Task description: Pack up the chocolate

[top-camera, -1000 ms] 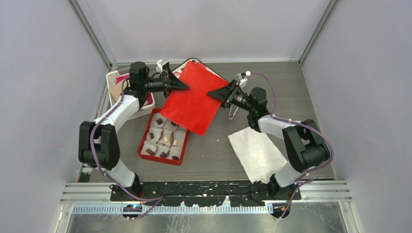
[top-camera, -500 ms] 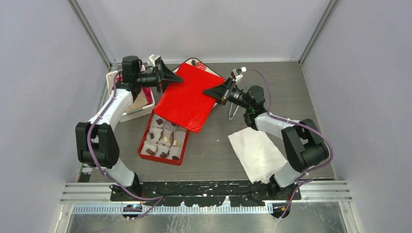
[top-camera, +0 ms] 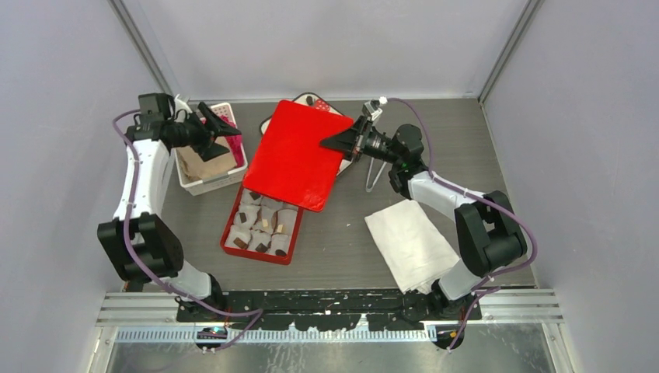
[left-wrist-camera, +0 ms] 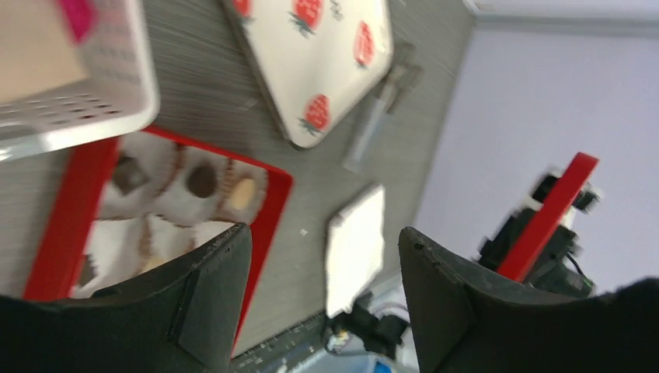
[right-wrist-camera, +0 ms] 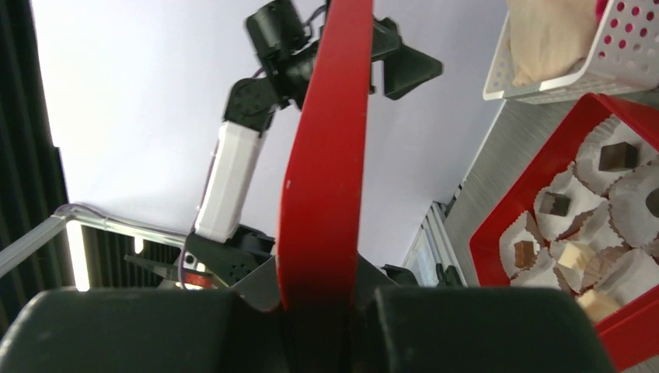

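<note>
Your right gripper (top-camera: 332,144) is clamping the red lid (top-camera: 295,155) by one edge while your left gripper (top-camera: 221,130) is hanging open and empty, so you are risking the lid twisting loose onto the chocolates (right-wrist-camera: 619,155) in the red box (top-camera: 230,221) below that right gripper.

The chocolate (top-camera: 255,194) is a batch of bite-sized pieces, each sitting singly in a white crinkled paper cup (top-camera: 252,208). The cups are packed close in rows inside a shallow red box (right-wrist-camera: 528,175). Most pieces are dark brown: several are like the dark cube (right-wrist-camera: 619,155), and at least one is a round piece (left-wrist-camera: 202,180). A few are pale, like the cream piece (right-wrist-camera: 570,255), and lie toward the box's middle and right side. The box rests flat on the table (top-camera: 334,241), left of its centre, its long side running from near edge toward far edge. From above, its far end is hidden by a lid (top-camera: 299,159).
</note>
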